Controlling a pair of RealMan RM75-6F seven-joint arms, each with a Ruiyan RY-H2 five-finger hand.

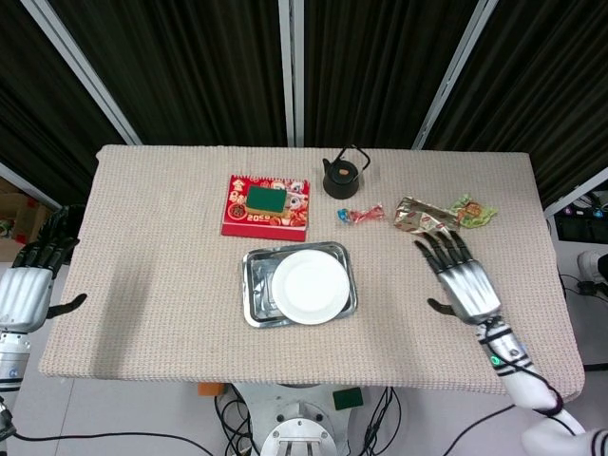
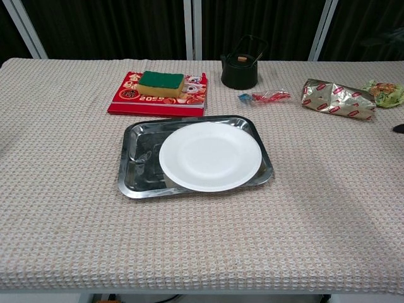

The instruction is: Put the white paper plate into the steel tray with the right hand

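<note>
The white paper plate (image 1: 310,285) (image 2: 210,156) lies flat in the right part of the steel tray (image 1: 255,290) (image 2: 139,160), near the table's front middle. My right hand (image 1: 462,278) hovers well to the right of the tray, fingers spread and holding nothing; in the chest view only a dark fingertip (image 2: 398,129) shows at the right edge. My left hand (image 1: 30,285) hangs beyond the table's left edge, fingers apart and empty.
A red calendar (image 1: 285,219) with a green sponge (image 1: 267,199) on it lies behind the tray. A black teapot (image 1: 343,175), wrapped candy (image 1: 359,215), a foil packet (image 1: 427,219) and a green snack bag (image 1: 474,212) stand at the back right.
</note>
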